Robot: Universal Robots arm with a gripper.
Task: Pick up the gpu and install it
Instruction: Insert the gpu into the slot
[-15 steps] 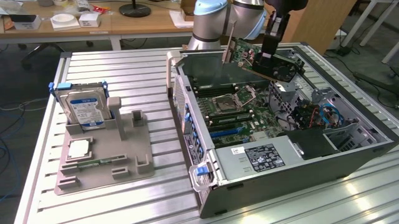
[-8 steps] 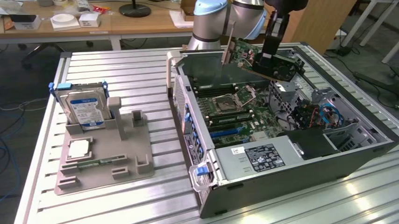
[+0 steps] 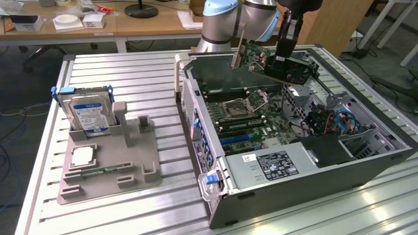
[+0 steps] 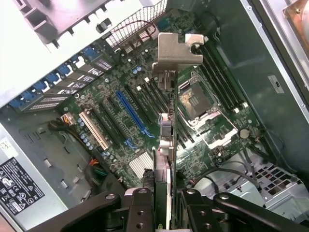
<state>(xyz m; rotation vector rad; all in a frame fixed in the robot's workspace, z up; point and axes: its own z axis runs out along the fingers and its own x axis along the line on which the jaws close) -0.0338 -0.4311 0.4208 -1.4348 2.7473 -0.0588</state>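
The gpu (image 3: 287, 67), a dark card with a green board edge and a narrow metal bracket (image 3: 235, 49) at one end, hangs in the air above the open computer case (image 3: 365, 169). My gripper (image 3: 282, 59) is shut on its upper edge and holds it over the motherboard (image 3: 245, 115). In the wrist view the gpu (image 4: 165, 145) shows edge-on between my fingers (image 4: 140, 205), and its bracket (image 4: 176, 48) points away from the camera. Below it lie the motherboard's slots, among them a long blue slot (image 4: 133, 113). The card is well clear of the board.
A grey fixture (image 3: 130, 166) on the slatted metal table at the exterior view's left holds an upright hard drive (image 3: 88, 110) and a flat green memory stick (image 3: 98, 172). Inside the case are the power supply (image 3: 274, 164), the CPU socket (image 3: 238, 105) and blue cables (image 3: 343, 120).
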